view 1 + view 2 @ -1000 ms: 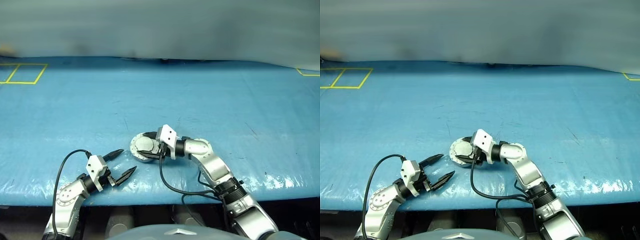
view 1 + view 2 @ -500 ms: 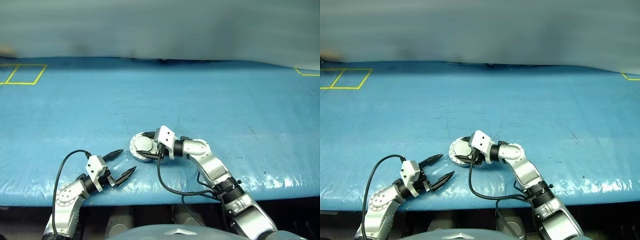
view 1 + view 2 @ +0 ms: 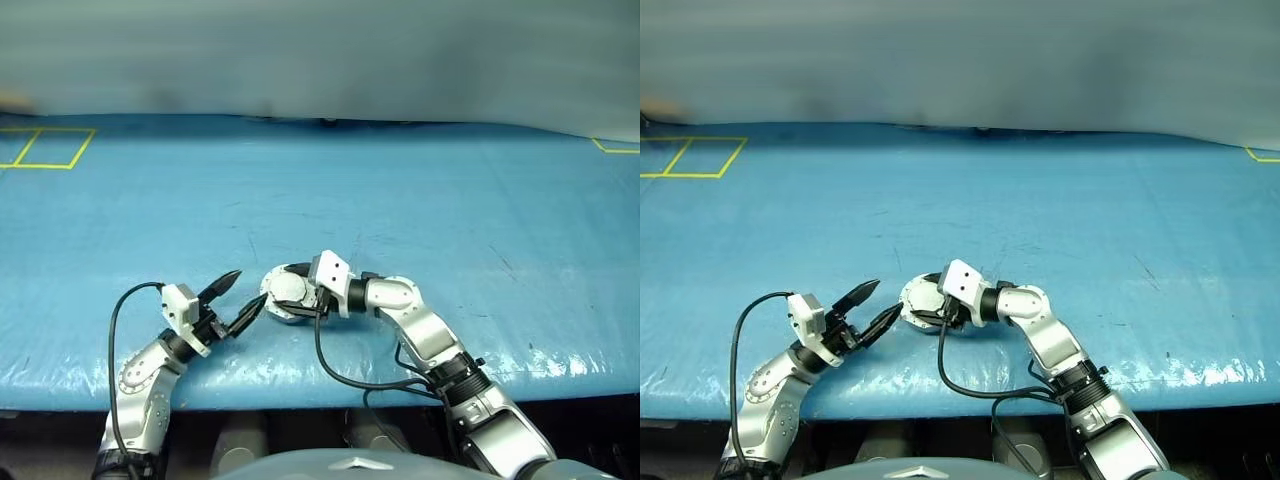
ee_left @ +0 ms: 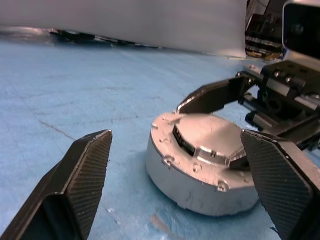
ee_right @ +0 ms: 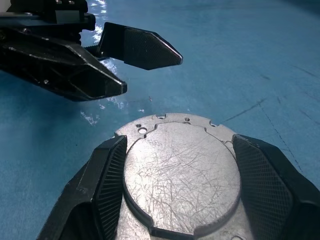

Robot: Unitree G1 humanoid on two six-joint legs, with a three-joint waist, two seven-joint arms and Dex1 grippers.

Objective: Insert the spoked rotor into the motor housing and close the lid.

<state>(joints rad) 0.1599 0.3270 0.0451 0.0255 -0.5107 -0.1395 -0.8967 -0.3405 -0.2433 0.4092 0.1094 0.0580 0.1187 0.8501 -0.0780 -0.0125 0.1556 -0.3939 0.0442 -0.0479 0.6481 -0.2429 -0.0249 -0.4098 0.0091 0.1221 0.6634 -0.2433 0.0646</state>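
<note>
Right claw (image 3: 292, 300): reaches in from the right, its two black fingers (image 5: 107, 175) set on opposite sides of the housing, pads against its raised top plate, grasping it.
Left claw (image 3: 240, 298): spread wide and holding nothing; it points toward the housing from the left. One finger (image 4: 280, 180) sits just beside the housing's near edge, the other finger stands clear over bare desk. Whether the near finger touches the metal cannot be told.
Housing (image 5: 180, 175): a round, shallow silver puck lying flat on the desk near its front edge, between the two claws. Its upper face is a plain, scratched grey plate ringed by small screw holes and notches, raised above the rim.
Housing side (image 4: 200, 185): a low, dull grey wall with small bolts around the raised top.
Rotor: cannot be told apart; the windings and inside of the housing are covered by the grey plate.
Desk (image 3: 420, 200): a wide blue surface with a shiny, wrinkled skin.
Yellow tape (image 3: 45, 150): squares marked at the far left corner, well away from the housing.
</note>
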